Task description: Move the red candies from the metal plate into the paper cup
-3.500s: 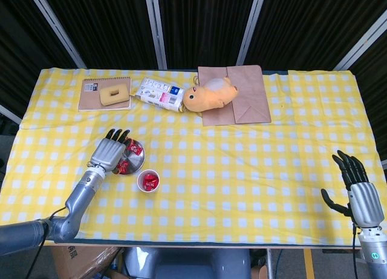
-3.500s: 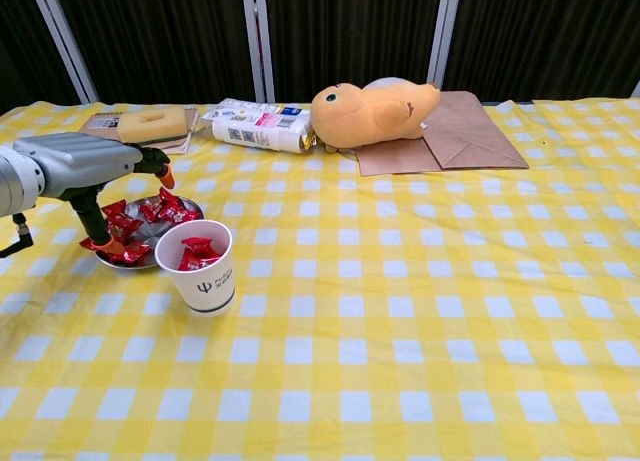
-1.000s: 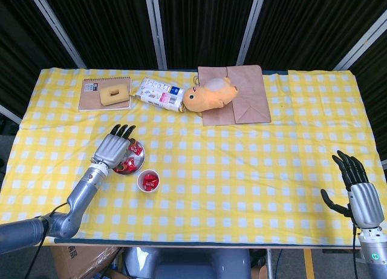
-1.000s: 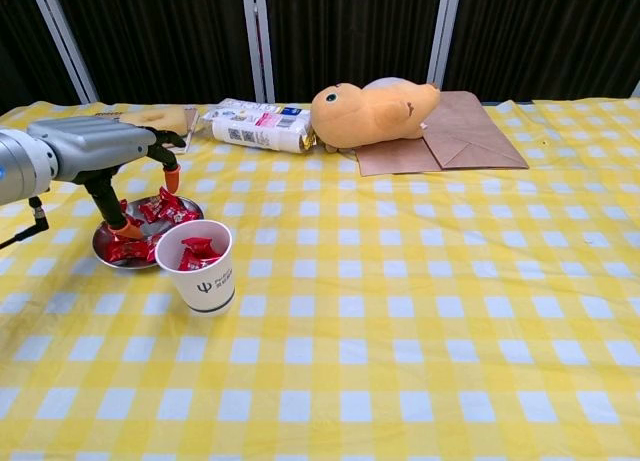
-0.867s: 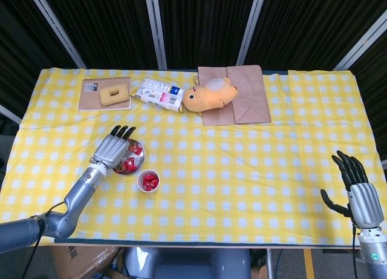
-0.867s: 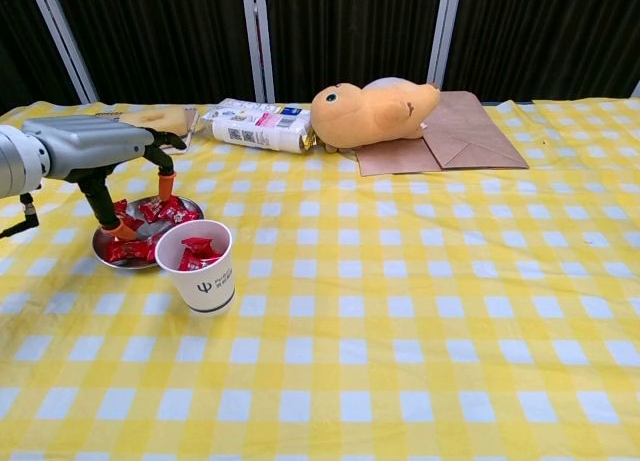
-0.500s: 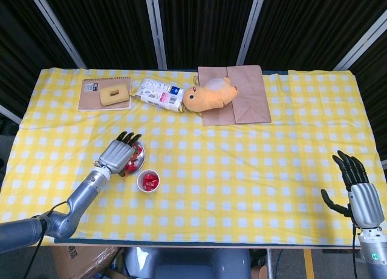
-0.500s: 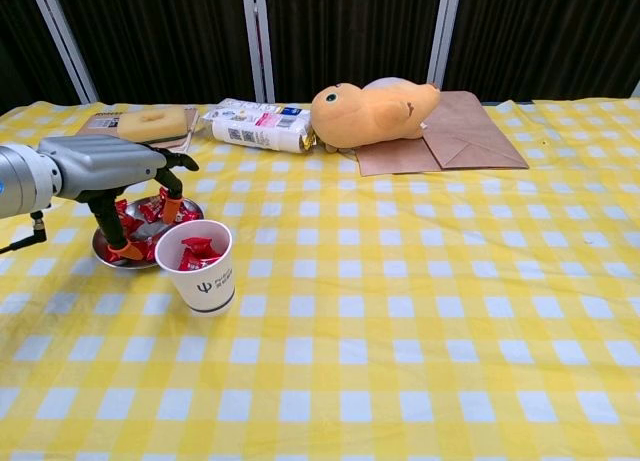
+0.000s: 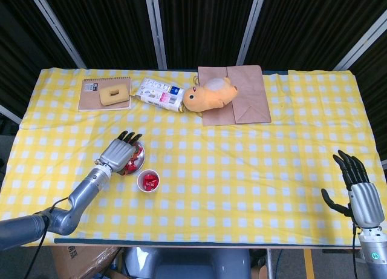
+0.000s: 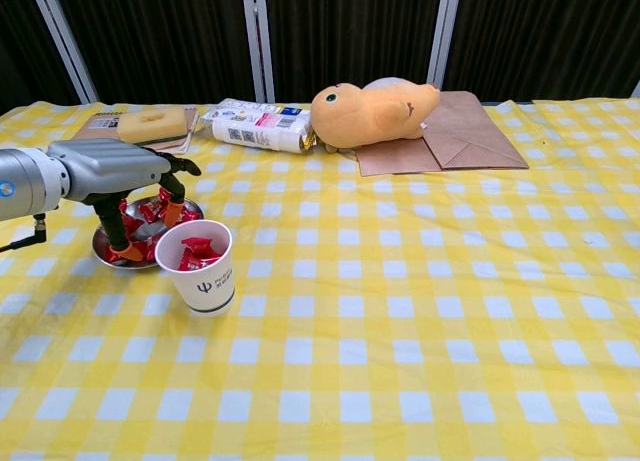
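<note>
1. Left hand (image 10: 120,176) is over the metal plate (image 10: 100,251), fingers (image 10: 172,207) pointing down into the red candies (image 10: 150,213); cannot tell if it grasps one.
2. Paper cup (image 10: 197,266) stands just beside the plate, on the side toward the robot, with a few red candies inside.
3. Right hand (image 9: 361,194) is at the desk's right edge, fingers spread, released, holding nothing.
4. At the far side of the desk (image 10: 420,311): notebook (image 9: 97,94) with a sponge on it, a white packet (image 9: 159,94), an orange plush toy (image 10: 370,113) on a brown paper bag (image 10: 460,131).
</note>
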Tool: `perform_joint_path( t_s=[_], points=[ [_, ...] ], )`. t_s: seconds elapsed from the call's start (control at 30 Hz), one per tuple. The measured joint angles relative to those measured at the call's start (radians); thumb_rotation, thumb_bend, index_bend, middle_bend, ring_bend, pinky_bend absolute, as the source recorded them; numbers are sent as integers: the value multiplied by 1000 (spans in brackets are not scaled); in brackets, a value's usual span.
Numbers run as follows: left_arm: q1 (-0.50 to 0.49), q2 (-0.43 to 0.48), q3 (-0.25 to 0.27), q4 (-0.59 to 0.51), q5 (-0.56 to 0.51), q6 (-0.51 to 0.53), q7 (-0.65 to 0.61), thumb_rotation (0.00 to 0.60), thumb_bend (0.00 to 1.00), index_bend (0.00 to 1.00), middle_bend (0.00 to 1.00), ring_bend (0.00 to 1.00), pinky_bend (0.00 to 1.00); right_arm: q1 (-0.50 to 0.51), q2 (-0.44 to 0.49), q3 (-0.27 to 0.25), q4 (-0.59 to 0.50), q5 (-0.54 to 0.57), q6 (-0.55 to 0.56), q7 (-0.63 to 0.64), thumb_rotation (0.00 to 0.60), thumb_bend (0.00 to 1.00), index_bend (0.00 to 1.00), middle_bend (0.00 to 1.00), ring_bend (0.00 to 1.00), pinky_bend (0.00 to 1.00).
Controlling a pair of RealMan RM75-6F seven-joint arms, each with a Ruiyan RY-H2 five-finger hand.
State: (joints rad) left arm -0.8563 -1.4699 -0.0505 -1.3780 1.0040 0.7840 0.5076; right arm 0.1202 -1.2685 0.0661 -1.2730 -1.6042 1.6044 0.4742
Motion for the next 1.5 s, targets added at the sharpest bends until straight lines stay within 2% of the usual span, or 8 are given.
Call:
perform_joint_path(
  t_s=[0.73, 0.9, 1.1, 1.5],
  points=[
    [-23, -19, 8, 67, 20, -51, -41, 600, 182, 451, 0, 0, 0, 0, -2, 1, 2, 3, -3, -1, 600, 424, 0, 0, 0, 0],
    [-26, -27, 9, 76, 22, -61, -48, 600, 216, 457, 0, 0, 0, 1, -1, 1, 0, 4, -5, 0, 600, 424, 0, 0, 0, 0],
    [-25, -42, 15, 88, 24, -68, -57, 600, 340, 502, 0, 0, 0, -1, -1, 3, -1, 7, -5, 1, 600, 424, 0, 0, 0, 0],
    [-14, -16, 21, 83, 22, -64, -69, 600, 364, 543, 0, 0, 0, 0, -1, 2, -3, 6, -6, -1, 600, 424, 0, 0, 0, 0]
  ],
)
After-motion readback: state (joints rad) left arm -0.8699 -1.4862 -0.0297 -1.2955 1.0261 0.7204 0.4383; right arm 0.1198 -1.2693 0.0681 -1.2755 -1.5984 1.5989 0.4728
